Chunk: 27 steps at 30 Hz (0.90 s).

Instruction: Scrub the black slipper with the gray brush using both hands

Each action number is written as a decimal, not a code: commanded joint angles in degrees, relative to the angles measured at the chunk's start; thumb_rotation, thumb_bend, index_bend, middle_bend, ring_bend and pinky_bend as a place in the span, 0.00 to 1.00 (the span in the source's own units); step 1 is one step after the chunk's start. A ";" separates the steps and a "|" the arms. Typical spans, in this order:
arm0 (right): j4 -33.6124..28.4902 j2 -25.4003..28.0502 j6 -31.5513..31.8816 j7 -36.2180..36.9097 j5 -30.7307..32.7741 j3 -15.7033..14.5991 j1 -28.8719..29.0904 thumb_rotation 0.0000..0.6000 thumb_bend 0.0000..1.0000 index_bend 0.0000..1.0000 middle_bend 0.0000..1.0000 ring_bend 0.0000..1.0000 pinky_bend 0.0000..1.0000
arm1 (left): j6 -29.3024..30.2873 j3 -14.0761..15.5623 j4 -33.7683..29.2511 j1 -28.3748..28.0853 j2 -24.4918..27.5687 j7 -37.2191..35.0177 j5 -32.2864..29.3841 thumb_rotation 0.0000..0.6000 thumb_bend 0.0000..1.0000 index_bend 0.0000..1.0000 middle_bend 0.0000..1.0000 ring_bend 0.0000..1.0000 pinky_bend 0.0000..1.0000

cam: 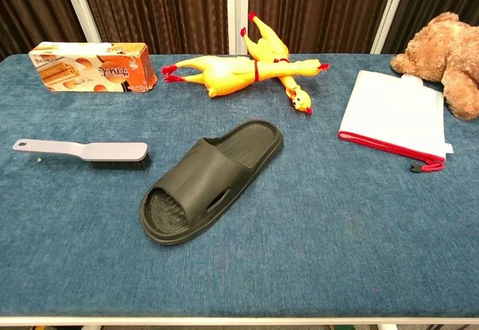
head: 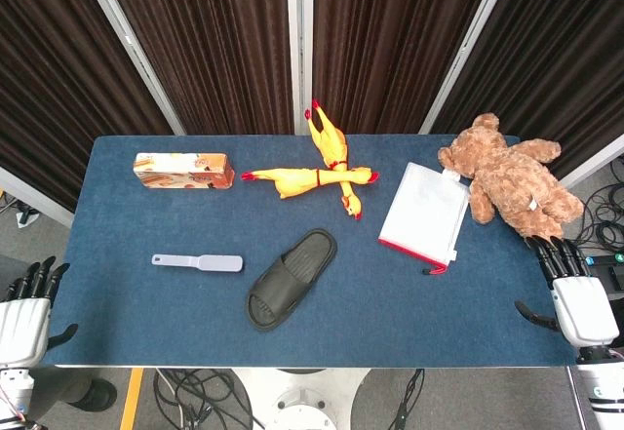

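The black slipper (head: 291,278) (cam: 210,179) lies sole down near the middle of the blue table, toe toward the front left. To its left lies the gray brush (head: 198,261) (cam: 84,150), bristles down, handle pointing left. My left hand (head: 26,311) hangs off the table's front left corner, fingers spread, holding nothing. Beyond the table's right edge, my right hand (head: 575,293) is likewise open and empty. Both hands are far from the slipper and brush. Neither hand shows in the chest view.
Two yellow rubber chickens (head: 317,170) (cam: 247,64) lie crossed behind the slipper. An orange box (head: 183,171) (cam: 91,66) sits at the back left. A white zip pouch (head: 423,215) (cam: 393,118) and a brown teddy bear (head: 507,176) (cam: 449,60) occupy the right side.
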 commanded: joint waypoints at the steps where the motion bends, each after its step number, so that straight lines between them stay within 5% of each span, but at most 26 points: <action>1: 0.04 -0.03 -0.17 0.01 0.07 -0.03 0.07 1.00 0.08 0.00 0.08 0.00 0.00 | -0.28 0.04 -0.12 -0.14 -0.07 -0.03 -0.20 1.00 0.11 0.20 0.19 0.11 0.22; 12: 0.26 0.55 0.14 -0.70 -0.13 0.61 0.64 1.00 0.08 0.00 0.08 0.00 0.00 | -5.77 -2.97 3.27 -4.73 -1.48 -3.16 -2.28 1.00 0.11 0.20 0.19 0.11 0.22; 19: -1.82 3.58 -1.92 -4.99 -0.75 2.28 3.51 1.00 0.08 0.00 0.07 0.00 0.00 | -26.06 -7.68 6.73 -16.93 -1.91 -8.02 -10.19 1.00 0.11 0.22 0.24 0.14 0.22; 27: -4.09 5.02 -3.99 -7.03 -0.68 2.77 5.40 1.00 0.08 0.00 0.07 0.00 0.00 | -45.34 -9.57 14.45 -29.66 -7.15 -2.65 -25.24 1.00 0.11 0.25 0.27 0.17 0.24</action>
